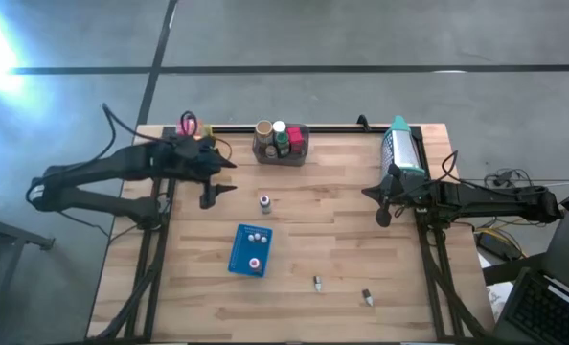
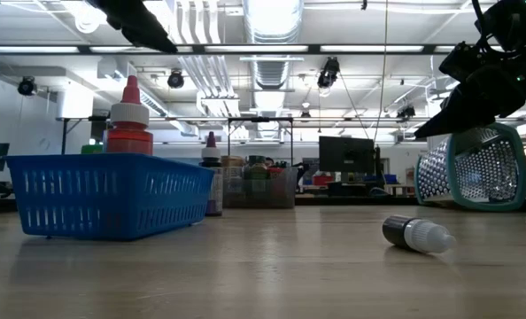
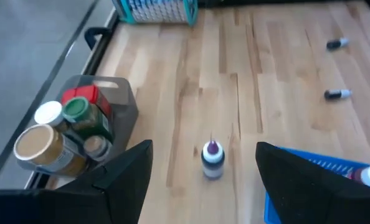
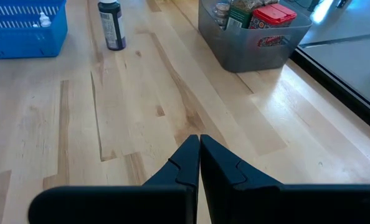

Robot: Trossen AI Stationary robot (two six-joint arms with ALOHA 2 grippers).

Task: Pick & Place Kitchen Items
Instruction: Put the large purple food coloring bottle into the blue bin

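**Over mid-table, the left gripper lines up on a lone bottle**

Near the centre of the high view, a small dark bottle [image 1: 264, 202] stands upright on the bare wood, alone, between the grey bin [image 1: 281, 151] at the table's upper edge and the blue tray [image 1: 250, 251] lower down. The left gripper [image 1: 211, 193] hangs just to the bottle's left. Its fingers [image 3: 126, 171] are spread wide with nothing between them, and the left wrist view frames the bottle [image 3: 212, 160] squarely in the gap, which suggests the arm is aimed for a pick and not merely parked.

The tray already holds three white-capped bottles [image 1: 255, 235], standing, and another with a pink top [image 1: 255, 264]. It reads as the place where bottles are being gathered, so the lone bottle probably goes there next. The bin holds bigger goods, a tan-lidded jar [image 3: 43, 147], a green-lidded jar [image 3: 79, 109] and a red box [image 4: 272, 17], packed upright and tight against each other.

Toward the lower right of the high view, two more tiny bottles [image 1: 317, 283] [image 1: 367, 298] lie on their sides, well apart from the tray; these look undone. A teal-trimmed metal grater [image 1: 399, 146] lies tipped over at the upper right.

The right gripper [image 1: 384, 213] waits at the table's right side, clear of everything, its fingers pressed fully together and holding nothing. An upright, narrow bottle may topple if a finger brushes it first.
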